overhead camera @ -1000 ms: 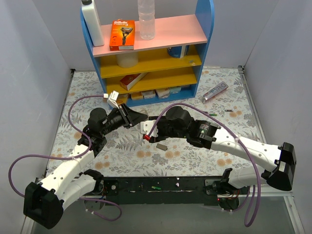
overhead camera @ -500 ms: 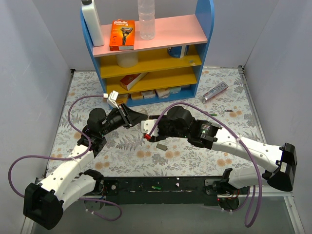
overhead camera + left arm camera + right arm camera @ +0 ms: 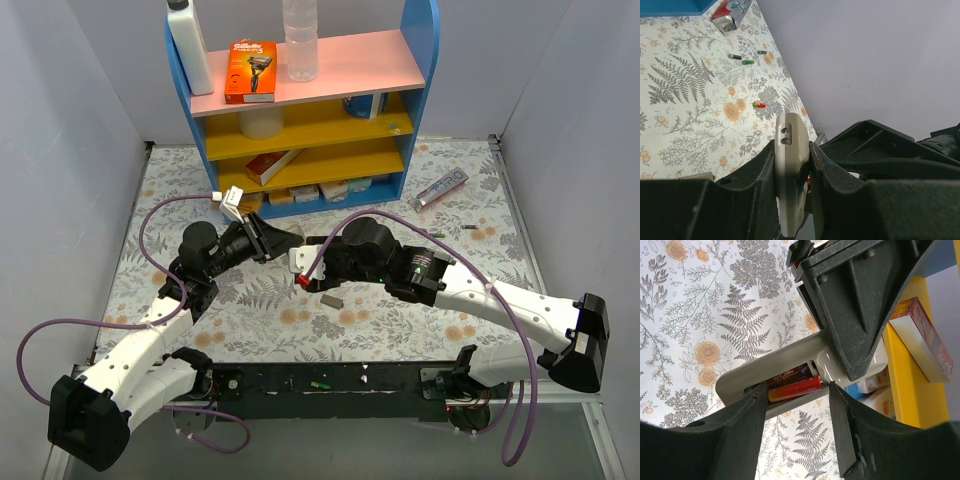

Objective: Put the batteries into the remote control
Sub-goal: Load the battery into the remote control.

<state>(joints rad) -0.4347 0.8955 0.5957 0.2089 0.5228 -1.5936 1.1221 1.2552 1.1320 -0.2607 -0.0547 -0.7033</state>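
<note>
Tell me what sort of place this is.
Probably a staged robot test cell, not a home: plain grey walls box in a floral-covered table, with a brightly painted shelf holding a Gillette razor box.

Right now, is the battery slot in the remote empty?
No, the right wrist view shows a red battery and a dark battery lying inside the remote.

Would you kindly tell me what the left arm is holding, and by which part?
The left fingers clamp the remote control near the end away from its open battery compartment, which sits between the right gripper's open fingers.
</note>
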